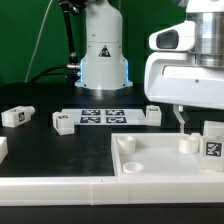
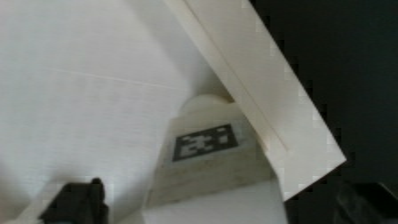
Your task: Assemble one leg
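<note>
At the right of the exterior frame, the leg (image 1: 213, 141) is seen upright at the white panel's (image 1: 150, 160) right corner, below the tool (image 1: 186, 118). The tool is spread.

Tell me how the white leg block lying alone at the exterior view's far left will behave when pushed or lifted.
The leg looks like a rigid, blocky plastic piece, so it probably won't flex. It lies low on a flat face, so it should slide on the table rather than roll or tip. Its small size suggests it is light, and its smooth faces may be somewhat slippery.
</note>
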Controlling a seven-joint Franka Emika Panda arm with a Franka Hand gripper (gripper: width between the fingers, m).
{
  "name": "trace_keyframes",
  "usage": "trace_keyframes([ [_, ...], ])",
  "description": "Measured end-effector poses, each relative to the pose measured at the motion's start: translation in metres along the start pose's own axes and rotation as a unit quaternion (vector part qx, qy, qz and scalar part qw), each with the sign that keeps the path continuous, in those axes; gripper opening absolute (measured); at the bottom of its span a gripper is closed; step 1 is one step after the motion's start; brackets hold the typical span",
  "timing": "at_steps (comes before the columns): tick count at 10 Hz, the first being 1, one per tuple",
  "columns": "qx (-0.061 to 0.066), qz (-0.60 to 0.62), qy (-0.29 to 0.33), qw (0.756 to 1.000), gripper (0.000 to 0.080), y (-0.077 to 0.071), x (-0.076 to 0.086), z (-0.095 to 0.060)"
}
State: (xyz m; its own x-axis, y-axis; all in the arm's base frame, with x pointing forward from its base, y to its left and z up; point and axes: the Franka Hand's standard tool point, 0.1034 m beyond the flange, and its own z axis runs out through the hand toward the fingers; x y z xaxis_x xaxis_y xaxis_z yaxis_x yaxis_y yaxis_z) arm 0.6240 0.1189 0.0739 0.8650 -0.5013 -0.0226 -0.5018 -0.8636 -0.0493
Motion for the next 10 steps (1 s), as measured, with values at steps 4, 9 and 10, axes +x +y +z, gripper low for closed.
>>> trace_keyframes([
  [4,-0.006,-0.129,0.003,0.992,0.0536,0.0031,0.0026,-0.0002],
  [9,-0.005,-0.063,0.004,0.998,0.0289,0.0026,0.0022,-0.0001],
  [10,-0.003,-0.013,0.009,1.0,0.0289,0.0004,0.0006,0.0005],
])
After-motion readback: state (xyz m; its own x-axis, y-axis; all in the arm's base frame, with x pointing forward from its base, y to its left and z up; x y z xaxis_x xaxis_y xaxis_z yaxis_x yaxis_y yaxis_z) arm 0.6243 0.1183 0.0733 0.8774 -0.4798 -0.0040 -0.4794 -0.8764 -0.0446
